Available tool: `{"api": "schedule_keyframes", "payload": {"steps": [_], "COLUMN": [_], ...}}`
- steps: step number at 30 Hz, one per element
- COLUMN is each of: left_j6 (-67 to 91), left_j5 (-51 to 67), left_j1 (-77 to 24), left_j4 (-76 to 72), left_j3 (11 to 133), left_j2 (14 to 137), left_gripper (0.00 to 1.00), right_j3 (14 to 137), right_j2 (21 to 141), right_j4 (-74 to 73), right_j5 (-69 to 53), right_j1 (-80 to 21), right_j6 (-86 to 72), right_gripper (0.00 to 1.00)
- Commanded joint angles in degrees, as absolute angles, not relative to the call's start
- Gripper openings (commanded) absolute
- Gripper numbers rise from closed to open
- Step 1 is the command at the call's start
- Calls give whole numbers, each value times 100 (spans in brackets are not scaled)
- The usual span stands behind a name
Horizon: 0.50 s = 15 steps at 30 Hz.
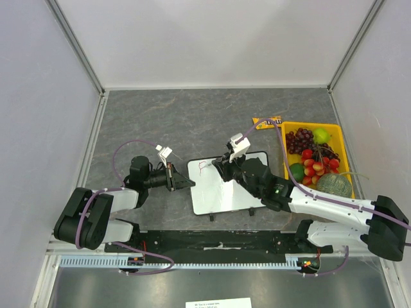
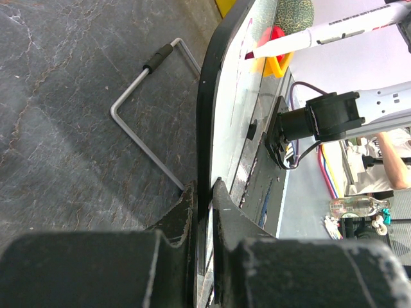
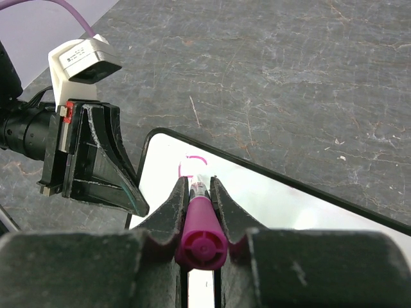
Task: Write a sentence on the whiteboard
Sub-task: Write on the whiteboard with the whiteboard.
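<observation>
Whiteboard [image 2: 234, 115] between left tool's [image 2: 203, 191] jaws

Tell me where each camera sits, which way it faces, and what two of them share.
Top external: above and behind the bases, looking down on the table, both arms, the whiteboard and a fruit tray.
Left wrist: on the left arm, facing along the whiteboard's edge, which the left claw pinches.
Right wrist: on the right arm, facing down at the whiteboard's corner; the right claw holds a magenta marker.
Shared: both wrist views show the whiteboard and marker.
</observation>
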State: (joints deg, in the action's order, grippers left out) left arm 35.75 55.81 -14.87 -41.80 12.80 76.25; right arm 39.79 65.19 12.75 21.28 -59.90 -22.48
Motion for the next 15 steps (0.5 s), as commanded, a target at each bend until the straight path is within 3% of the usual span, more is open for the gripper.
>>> {"api": "schedule_keyframes", "payload": {"steps": [1, 15], "left_j6": [3217, 3199], "left_j5": [5291, 5274], "left_j1": [-1512, -1521], "left_j4": [-3955, -3937], "left_j3": [1362, 1380], "left_j2": [7682, 7691], "left_gripper": [2, 2], "right_j3": [3937, 3876], "right_j2": [6399, 5862], "right_j4": [1019, 941], "right_j5": [2479, 2356], "right_j1": [-5959, -5959], "right_j6": [-2153, -2188], "right_gripper": [0, 0]}}
